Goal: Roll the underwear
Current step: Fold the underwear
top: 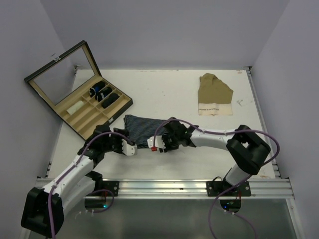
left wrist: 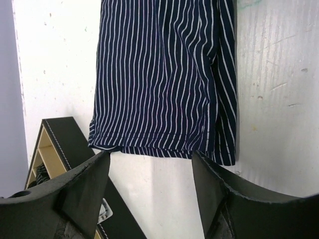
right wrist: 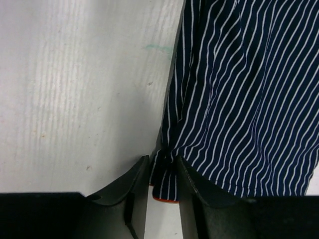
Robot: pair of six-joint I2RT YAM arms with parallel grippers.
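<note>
underwear lies flat, near middle of the table. left gripper holds its fingers apart at the hem; right gripper is closing on a corner, ready to start rolling.

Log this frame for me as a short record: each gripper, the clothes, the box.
left gripper: open, at the hem of the striped underwear, not gripping it
right gripper: closing on a corner of the striped underwear
striped underwear: lying flat on the table, not yet rolled
tan underwear: flat at the far right of the table, untouched
box: far left, lid open, dark rolls inside
</note>
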